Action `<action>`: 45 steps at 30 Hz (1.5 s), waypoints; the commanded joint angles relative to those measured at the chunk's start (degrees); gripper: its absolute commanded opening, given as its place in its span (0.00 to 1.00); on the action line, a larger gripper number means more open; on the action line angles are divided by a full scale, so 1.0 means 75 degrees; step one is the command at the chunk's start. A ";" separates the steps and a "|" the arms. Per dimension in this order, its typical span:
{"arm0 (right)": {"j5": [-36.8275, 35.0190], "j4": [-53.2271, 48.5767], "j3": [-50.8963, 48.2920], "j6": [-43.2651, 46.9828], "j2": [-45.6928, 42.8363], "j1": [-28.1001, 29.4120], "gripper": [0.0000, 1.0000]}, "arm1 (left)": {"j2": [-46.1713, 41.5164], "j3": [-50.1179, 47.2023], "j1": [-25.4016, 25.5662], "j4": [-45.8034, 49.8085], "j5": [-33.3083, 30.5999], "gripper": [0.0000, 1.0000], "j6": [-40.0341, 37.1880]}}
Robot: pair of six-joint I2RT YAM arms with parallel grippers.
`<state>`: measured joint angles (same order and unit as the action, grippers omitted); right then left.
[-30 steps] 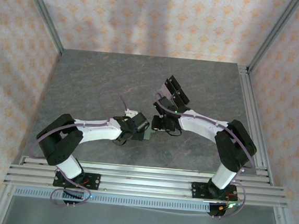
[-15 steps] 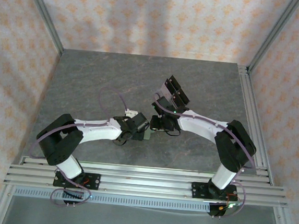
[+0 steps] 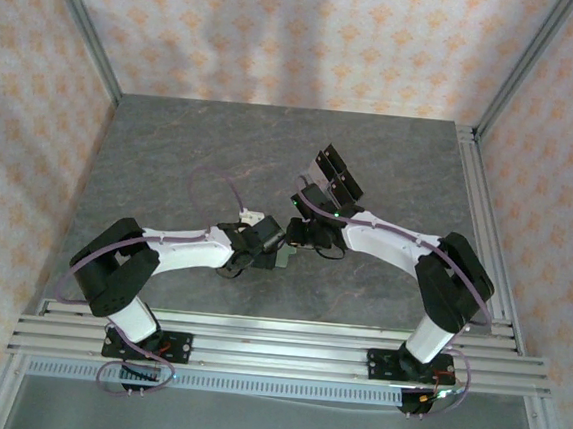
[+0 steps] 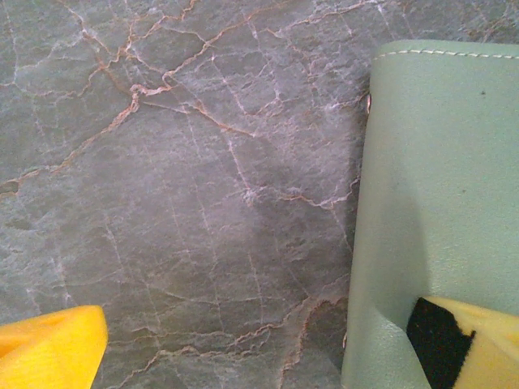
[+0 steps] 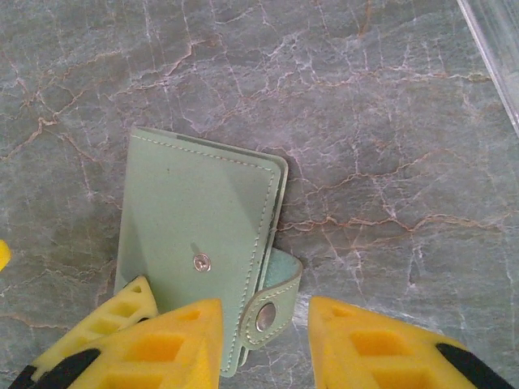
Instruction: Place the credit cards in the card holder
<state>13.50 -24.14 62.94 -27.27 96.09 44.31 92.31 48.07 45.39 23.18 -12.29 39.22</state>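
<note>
Surface: grey stone-patterned tabletop point(image 3: 191, 156) with pale and rust veins, walled by orange-flowered wallpaper point(image 3: 282, 33) behind an aluminium frame point(image 3: 82, 26).
Task item: card holder point(image 5: 199, 219), a small sage-green soft folding wallet with stitched edges. It lies flat and folded near the middle of the tabletop, slightly toward the near edge, where the two arms meet.
Closure: rounded green snap tab point(image 5: 272, 304) with a metal snap, unfastened, projecting past the long edge of the card holder. A second metal stud point(image 5: 201, 261) sits on the cover.
Left side: left gripper point(image 4: 259, 344) is spread wide. One yellow fingertip with a black pad point(image 4: 466, 336) rests on a corner of the card holder. The other yellow fingertip point(image 4: 49, 348) stands over bare tabletop, well apart from the card holder.
Right side: right gripper point(image 5: 264, 324) has its yellow fingers partly apart, with the snap tab in the gap between them. One finger point(image 5: 162, 348) overlaps the edge of the card holder. The other point(image 5: 381, 348) is over bare stone just beside the tab. Contact with the tab cannot be told.
Arms: white-and-black left arm point(image 3: 163, 249) and right arm point(image 3: 404, 247) reach inward from the near corners of the tabletop.
Other item: clear tilted acrylic rack with black parts point(image 3: 335, 177), beyond the right gripper toward the far edge, apart from the card holder.
</note>
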 commanded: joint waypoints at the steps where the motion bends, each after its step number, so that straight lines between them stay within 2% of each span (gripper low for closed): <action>1: -0.0089 0.0110 0.0010 -0.0097 0.0038 0.0044 0.33 | 0.0168 -0.0100 0.0078 0.0175 -0.0026 0.99 0.0138; 8: -0.0048 0.0066 0.0057 -0.0013 0.0368 0.0044 0.30 | 0.0161 -0.0105 0.0081 0.0177 -0.0029 0.99 0.0138; 14: -0.0103 0.0055 0.0043 -0.0002 0.0325 0.0041 0.20 | 0.0149 -0.0129 0.0080 0.0158 -0.0035 0.99 0.0138; 24: -0.0248 -0.0127 0.0092 0.0032 0.0066 0.0045 0.21 | 0.0137 -0.0156 0.0081 0.0130 -0.0013 0.99 0.0126; 29: -0.0252 -0.0167 0.0104 0.0052 0.0057 0.0044 0.17 | 0.0149 -0.0147 0.0081 0.0143 -0.0024 0.99 0.0126; 41: -0.0323 -0.0237 0.0087 0.0074 -0.0061 0.0033 0.16 | 0.0158 -0.0127 0.0089 0.0144 -0.0016 0.99 0.0126; 45: -0.0310 -0.0250 0.0081 0.0108 -0.0023 0.0033 0.11 | 0.0153 -0.0110 0.0098 0.0150 -0.0036 0.99 0.0126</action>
<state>13.04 -24.49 62.94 -27.05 97.65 44.31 92.31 48.05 45.41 23.14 -12.29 39.59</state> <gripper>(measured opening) 0.120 0.990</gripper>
